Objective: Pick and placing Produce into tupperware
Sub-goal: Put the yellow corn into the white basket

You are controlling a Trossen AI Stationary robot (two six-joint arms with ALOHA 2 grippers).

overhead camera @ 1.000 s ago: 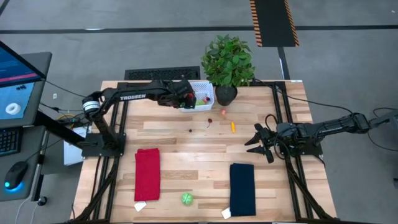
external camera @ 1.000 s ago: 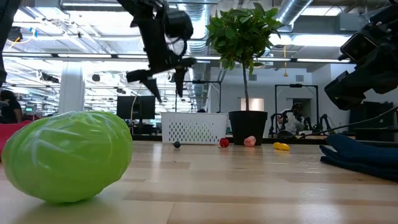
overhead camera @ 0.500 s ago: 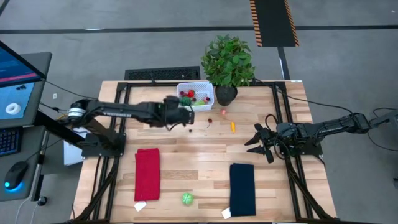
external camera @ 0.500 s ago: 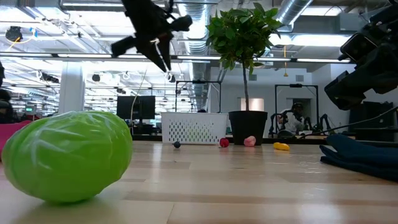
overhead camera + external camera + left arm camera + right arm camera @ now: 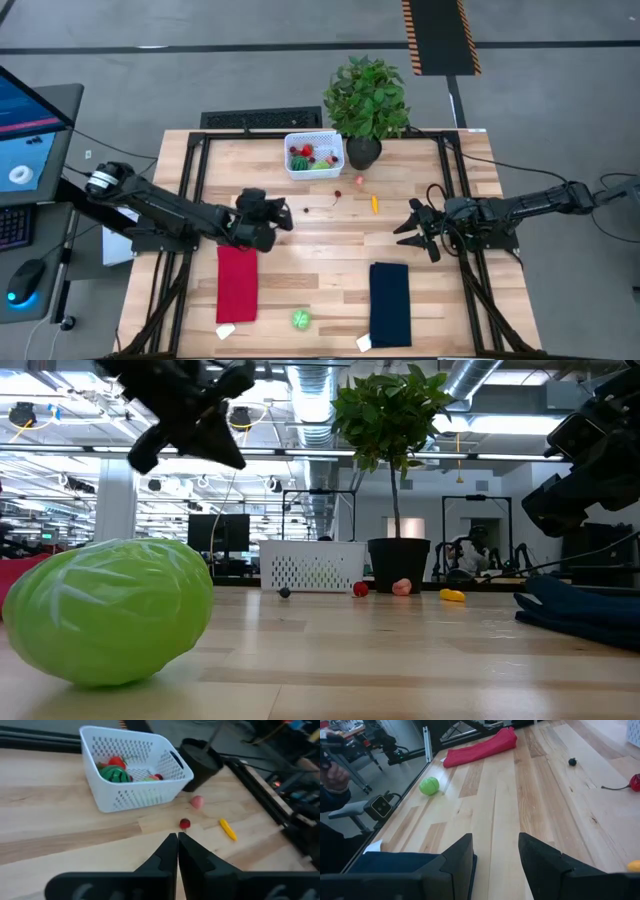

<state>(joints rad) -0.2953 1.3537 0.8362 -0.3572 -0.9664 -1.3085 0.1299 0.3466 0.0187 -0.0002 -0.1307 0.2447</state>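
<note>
My left gripper (image 5: 283,214) hangs over the middle-left of the table (image 5: 330,262), well above it and past the far end of the red cloth (image 5: 236,280), and its two fingers (image 5: 169,851) are pressed together with nothing between them. Looking past those fingers, I see the white basket (image 5: 131,770) standing on the wood beside the black plant pot (image 5: 201,761), and inside it lie the striped watermelon ball (image 5: 113,773), a red piece and some smaller bits. Loose on the boards, apart from the basket, are a pink piece (image 5: 197,801), a small red cherry (image 5: 185,823) and a yellow-orange piece (image 5: 228,828), with a tiny dark item (image 5: 306,209) further toward me. A green ball (image 5: 300,319) sits alone near the front edge, between the red cloth and the dark blue cloth (image 5: 390,303). My right gripper (image 5: 409,228) waits at the right side of the table, low, fingers (image 5: 455,857) partly open and holding nothing.
</note>
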